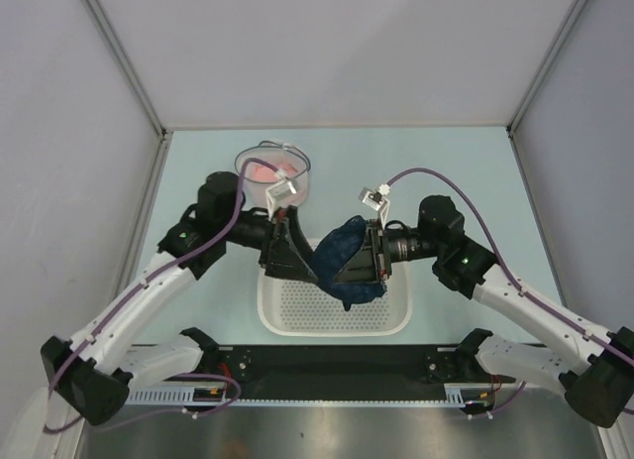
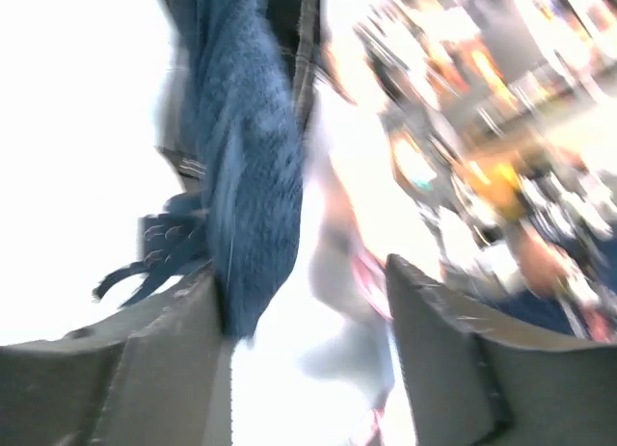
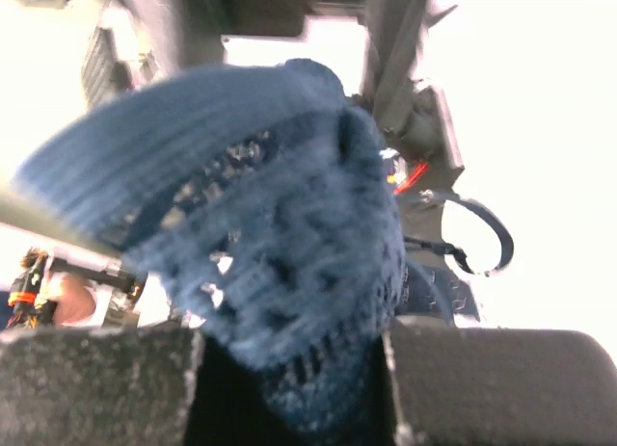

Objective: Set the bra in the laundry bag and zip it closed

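The bra point(image 1: 345, 249) is dark blue lace, bunched up and held in the air over the white basket. My right gripper point(image 1: 349, 266) is shut on the bra; in the right wrist view the blue fabric point(image 3: 280, 224) fills the gap between the fingers of the right gripper point(image 3: 289, 369). My left gripper point(image 1: 315, 279) is open right beside the bra. In the left wrist view its jaws stand wide apart point(image 2: 308, 301) and the bra's edge point(image 2: 251, 176) hangs against the left finger. The laundry bag point(image 1: 272, 172), a round white mesh pouch, stands open behind the left wrist.
A white perforated plastic basket point(image 1: 335, 330) sits under both grippers near the table's front edge. Grey walls enclose the table on the left, right and back. Both wrist views are blurred and overexposed.
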Available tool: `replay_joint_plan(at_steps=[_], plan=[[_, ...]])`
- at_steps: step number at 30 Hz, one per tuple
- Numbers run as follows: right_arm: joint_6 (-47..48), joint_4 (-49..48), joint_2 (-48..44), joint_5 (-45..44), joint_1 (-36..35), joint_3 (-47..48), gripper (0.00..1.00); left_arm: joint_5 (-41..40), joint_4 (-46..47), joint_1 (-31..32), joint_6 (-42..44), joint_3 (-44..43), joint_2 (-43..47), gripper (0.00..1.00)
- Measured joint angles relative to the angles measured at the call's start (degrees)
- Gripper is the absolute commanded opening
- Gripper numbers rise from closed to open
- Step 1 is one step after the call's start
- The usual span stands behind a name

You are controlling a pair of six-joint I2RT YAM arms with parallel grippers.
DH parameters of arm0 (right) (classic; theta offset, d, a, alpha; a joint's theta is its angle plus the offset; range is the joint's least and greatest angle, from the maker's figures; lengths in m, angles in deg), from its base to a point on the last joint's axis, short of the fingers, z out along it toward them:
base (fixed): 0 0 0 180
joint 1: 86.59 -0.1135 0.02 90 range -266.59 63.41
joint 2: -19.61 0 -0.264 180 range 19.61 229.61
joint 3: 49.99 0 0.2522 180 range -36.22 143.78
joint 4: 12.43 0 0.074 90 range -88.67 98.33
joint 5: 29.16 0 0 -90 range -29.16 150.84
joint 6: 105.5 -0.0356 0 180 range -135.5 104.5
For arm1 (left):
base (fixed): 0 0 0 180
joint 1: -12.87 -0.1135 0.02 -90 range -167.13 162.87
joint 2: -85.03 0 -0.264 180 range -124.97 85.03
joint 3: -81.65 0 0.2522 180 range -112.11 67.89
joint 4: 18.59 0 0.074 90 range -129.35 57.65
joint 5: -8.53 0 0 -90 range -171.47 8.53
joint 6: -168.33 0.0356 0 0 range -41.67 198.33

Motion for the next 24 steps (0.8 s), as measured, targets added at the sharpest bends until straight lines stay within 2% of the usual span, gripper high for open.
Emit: replay_joint_plan(at_steps=[2,5,8,12,15,18,24], plan=[[0.61,0.81,0.92,-1.16,2.62,-0.02,0.00,-1.46,-1.03,-6.01,0.50,0.57,2.54,0.87],[1.49,2.38,1.31,-2.05,5.75,0.04,0.00,-5.35,-3.87,-14.67,1.79,0.57,5.49,0.90],[2.64,3.80,2.58,-3.19,8.68,1.49,0.00,-16.26,-9.42,-20.00,3.10,-1.46,6.10,0.90],[5.42,7.28,6.40,-6.51,9.70,6.56,0.00,-36.04,-14.32,-23.12,2.82,-4.33,3.30,0.90],[7.78,10.14,10.47,-10.95,9.62,11.47,0.00,-48.87,-15.10,-25.86,0.20,-4.50,-0.94,0.87],[10.25,12.72,14.60,-16.98,9.60,16.11,0.00,-57.72,-14.91,-29.57,-3.15,-4.52,-7.37,0.87],[17.09,16.15,24.20,-29.51,8.81,25.51,0.00,-66.82,-12.85,-35.50,-9.90,-8.04,-25.68,0.77]])
